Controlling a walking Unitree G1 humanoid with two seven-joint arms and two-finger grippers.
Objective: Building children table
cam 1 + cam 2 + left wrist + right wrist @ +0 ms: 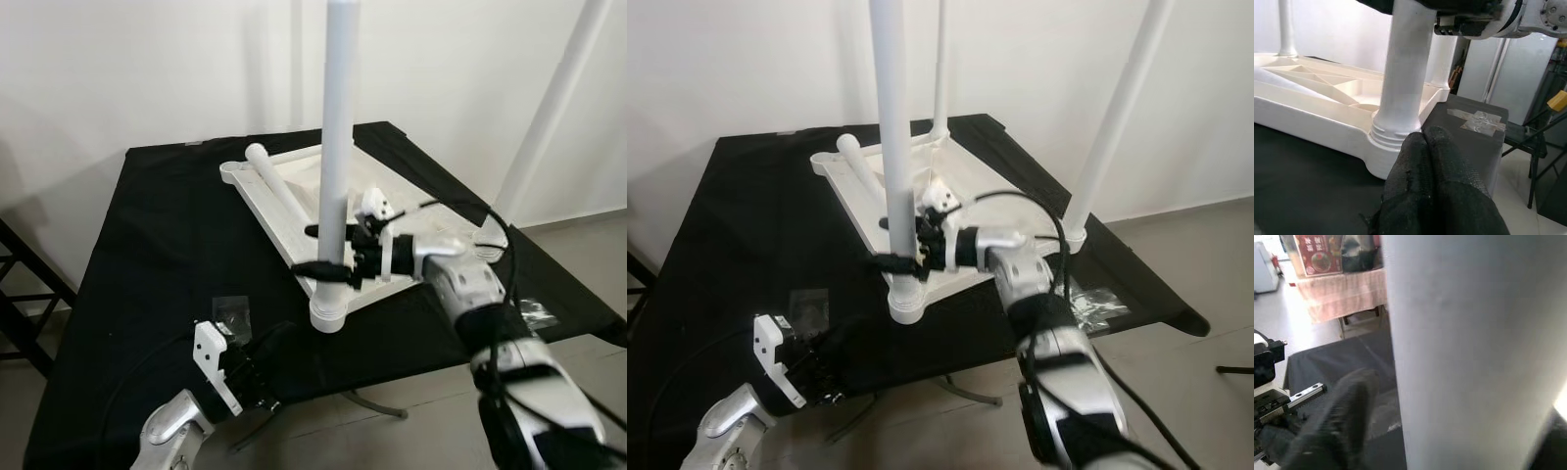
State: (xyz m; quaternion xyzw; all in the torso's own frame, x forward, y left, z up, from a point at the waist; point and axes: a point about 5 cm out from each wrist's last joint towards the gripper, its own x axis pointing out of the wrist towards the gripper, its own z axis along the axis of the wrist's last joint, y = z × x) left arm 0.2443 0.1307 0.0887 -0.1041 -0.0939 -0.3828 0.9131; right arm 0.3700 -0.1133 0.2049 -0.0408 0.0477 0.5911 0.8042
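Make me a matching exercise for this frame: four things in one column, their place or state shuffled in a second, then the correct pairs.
Things:
1. near white leg
2. loose white leg
3. left gripper
4. clear plastic bag

Places or states:
A. lying flat across the upturned tabletop
B. low at the table's near edge, fingers closed
C. upright in the near corner socket, held by the right gripper
D. on the black cloth, right of the tabletop

Pairs: 1-C, 2-A, 3-B, 4-D
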